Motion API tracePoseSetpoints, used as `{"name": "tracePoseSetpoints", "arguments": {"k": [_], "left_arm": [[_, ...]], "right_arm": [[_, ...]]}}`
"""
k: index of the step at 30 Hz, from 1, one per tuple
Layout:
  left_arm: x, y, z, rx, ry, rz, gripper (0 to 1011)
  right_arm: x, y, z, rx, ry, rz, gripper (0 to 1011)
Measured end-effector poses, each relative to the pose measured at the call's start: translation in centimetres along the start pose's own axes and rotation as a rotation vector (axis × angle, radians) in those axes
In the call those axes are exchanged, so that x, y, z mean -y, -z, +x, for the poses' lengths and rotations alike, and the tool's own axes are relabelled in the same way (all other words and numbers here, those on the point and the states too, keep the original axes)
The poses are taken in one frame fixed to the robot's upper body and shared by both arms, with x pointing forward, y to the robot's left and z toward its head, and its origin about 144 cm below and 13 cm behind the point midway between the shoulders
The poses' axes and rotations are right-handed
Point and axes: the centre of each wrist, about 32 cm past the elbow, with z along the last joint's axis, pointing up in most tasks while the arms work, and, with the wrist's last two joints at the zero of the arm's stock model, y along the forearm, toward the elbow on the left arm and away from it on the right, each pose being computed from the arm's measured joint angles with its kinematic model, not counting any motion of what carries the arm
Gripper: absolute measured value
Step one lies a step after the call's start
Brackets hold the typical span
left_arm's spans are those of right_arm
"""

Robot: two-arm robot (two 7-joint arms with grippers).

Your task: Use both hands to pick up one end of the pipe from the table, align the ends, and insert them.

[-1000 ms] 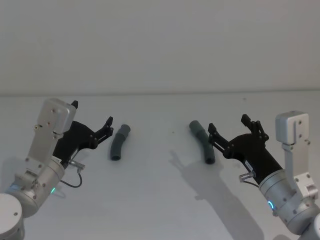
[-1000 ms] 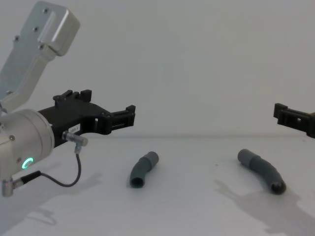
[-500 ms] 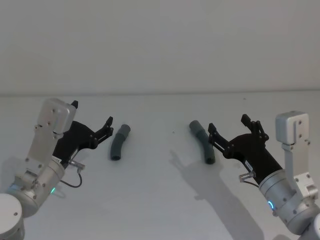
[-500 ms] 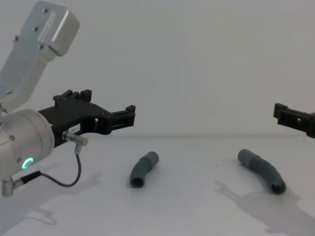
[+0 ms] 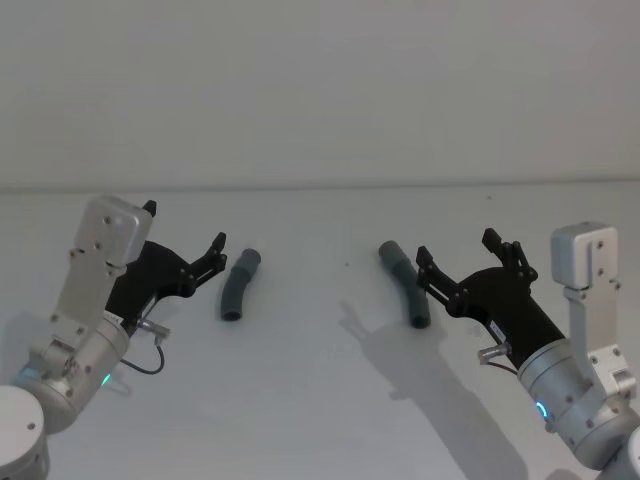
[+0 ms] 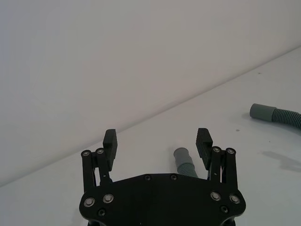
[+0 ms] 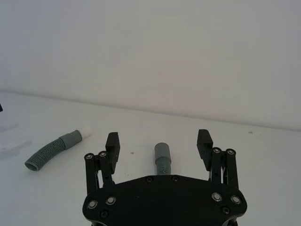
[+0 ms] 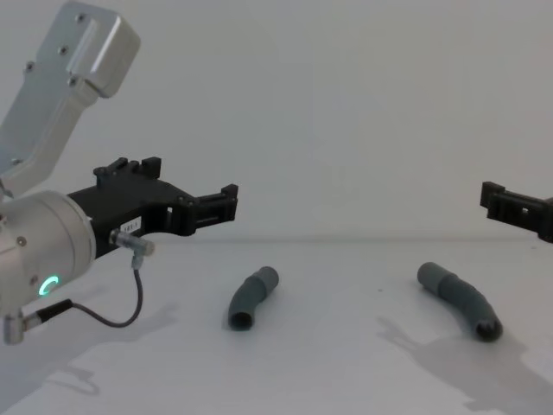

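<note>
Two bent dark grey pipe pieces lie apart on the white table (image 5: 320, 400). The left piece (image 5: 238, 285) (image 8: 252, 298) has my left gripper (image 5: 184, 226) (image 8: 186, 183) hovering open just to its left, above the surface. In the left wrist view, that piece (image 6: 184, 160) lies beyond the open gripper (image 6: 156, 137). The right piece (image 5: 405, 283) (image 8: 460, 300) lies just ahead of my right gripper (image 5: 456, 246), which is open and holds nothing. In the right wrist view, its collar end (image 7: 162, 155) shows between the spread fingers of the gripper (image 7: 158, 139). The left piece (image 7: 54, 149) shows a whitish tip (image 7: 87, 131).
A plain pale wall rises behind the table's far edge (image 5: 320, 187). The arms cast shadows (image 5: 400, 360) on the table. A thin black cable (image 8: 112, 316) loops under the left wrist.
</note>
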Motion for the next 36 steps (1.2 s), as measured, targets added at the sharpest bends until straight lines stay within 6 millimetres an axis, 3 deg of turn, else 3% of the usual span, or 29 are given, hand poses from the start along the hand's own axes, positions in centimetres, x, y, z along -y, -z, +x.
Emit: {"name": "tracePoseSetpoints", "arguments": {"k": [13, 36], "left_arm": [[1.5, -0.3, 1.2, -0.041, 0.044, 0.048, 1001], [6.5, -2.1, 3.5, -0.172, 0.188, 0.243, 1001]], "right_arm": [[0.0, 0.0, 0.0, 0.0, 0.0, 0.0, 1000], [0.0, 0.0, 0.0, 0.0, 0.0, 0.0, 1000]]}}
